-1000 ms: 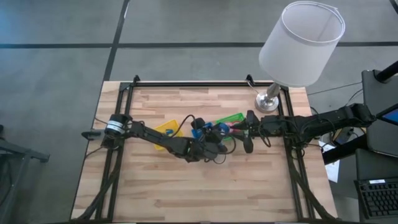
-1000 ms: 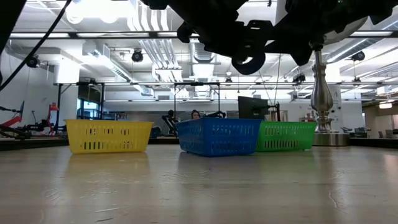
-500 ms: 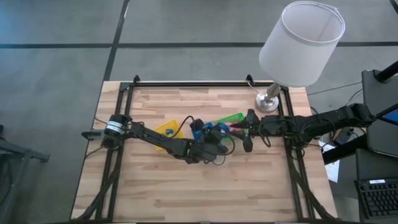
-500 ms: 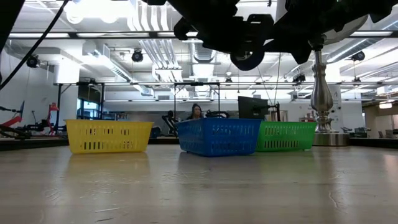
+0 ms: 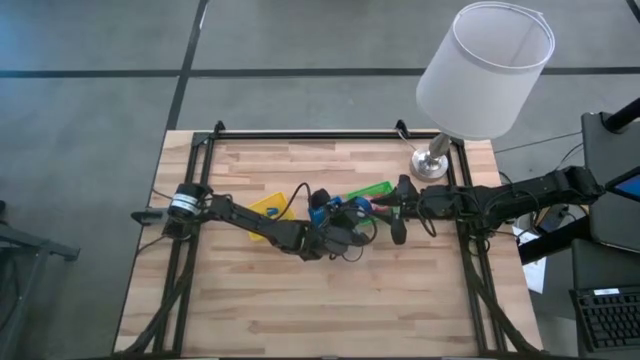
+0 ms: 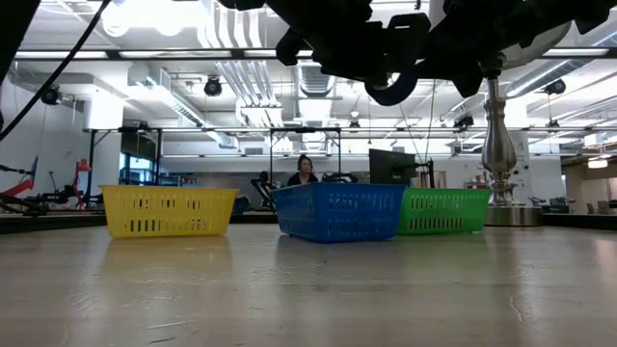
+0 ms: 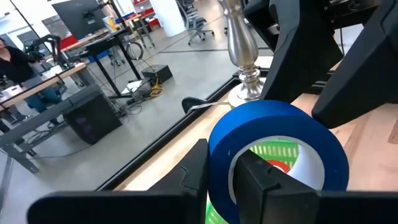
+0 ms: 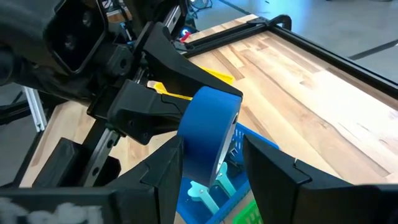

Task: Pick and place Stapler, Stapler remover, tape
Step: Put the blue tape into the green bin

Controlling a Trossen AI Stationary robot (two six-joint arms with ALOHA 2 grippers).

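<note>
1. I see the wooden table [image 5: 330,300] with a lamp [image 5: 484,70] at its far right corner; the metal lamp stem shows in the low view, right of the bins.
2. Three bins stand in a row mid-table: yellow bin [image 6: 169,211], blue bin [image 6: 337,212], green bin [image 6: 443,210]. Blue sits between the other two, just beside green.
3. Both arms meet above the blue and green bins, well off the tabletop.
4. My left gripper [image 7: 221,168] is clamped on a blue tape roll [image 7: 277,149], one finger inside the ring, one outside.
5. My right gripper [image 8: 211,162] has its fingers spread, one on either side of the same roll [image 8: 208,134]; whether they touch it I cannot tell.
6. A person [image 6: 306,170] shows in the room beyond the blue bin.
</note>
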